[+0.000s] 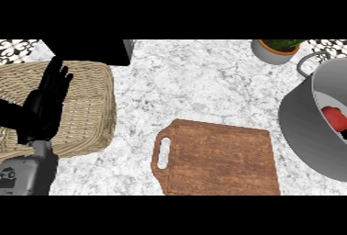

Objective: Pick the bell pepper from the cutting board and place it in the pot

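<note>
Fingers (pixel 59 75) straight, left hand (pixel 41 110) over basket (pixel 85 114); bell pepper (pixel 333 117) in pot (pixel 301 124); plant (pixel 278 46) near

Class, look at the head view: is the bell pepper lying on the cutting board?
No, the red bell pepper lies inside the grey pot at the view's right, apart from the cutting board.

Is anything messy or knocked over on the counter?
Nothing stands out. The cutting board lies flat with nothing on it, the red bell pepper sits inside the pot, and the little plant pot stands upright. The left hand rests open over the wicker basket.
</note>
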Motion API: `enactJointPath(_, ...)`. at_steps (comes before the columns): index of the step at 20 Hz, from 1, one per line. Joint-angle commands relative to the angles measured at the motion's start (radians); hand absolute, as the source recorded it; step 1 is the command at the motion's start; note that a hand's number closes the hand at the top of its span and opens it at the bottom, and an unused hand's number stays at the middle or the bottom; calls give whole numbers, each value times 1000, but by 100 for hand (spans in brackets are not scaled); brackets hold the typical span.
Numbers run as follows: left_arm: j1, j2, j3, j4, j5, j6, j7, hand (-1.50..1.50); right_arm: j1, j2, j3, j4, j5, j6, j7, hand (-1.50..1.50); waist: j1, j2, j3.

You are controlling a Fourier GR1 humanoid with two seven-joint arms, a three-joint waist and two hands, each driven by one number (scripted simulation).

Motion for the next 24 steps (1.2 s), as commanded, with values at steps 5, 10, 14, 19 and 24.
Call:
enactJointPath(5,8,-5,-11,-4,-8,-3,-6,0,-95,84,-16,169,-168,154,-64,-150,30,24,42)
enactJointPath(10,-13,5,16,10,10,2,18,0,-101,113,-133,168,-359,261,-136,-150,-8,16,42)
enactJointPath(14,19,5,6,-13,-5,0,0,0,-117,37,-235,239,-464,356,-142,-150,-3,17,42)
enactJointPath(19,11,25,27,2,19,-27,-2,0,-128,-62,-313,328,-556,470,-128,-150,-7,19,40)
enactJointPath(24,49,-6,-2,-27,0,-13,-21,0,-107,-215,-355,473,-581,588,-199,-150,-4,18,40)
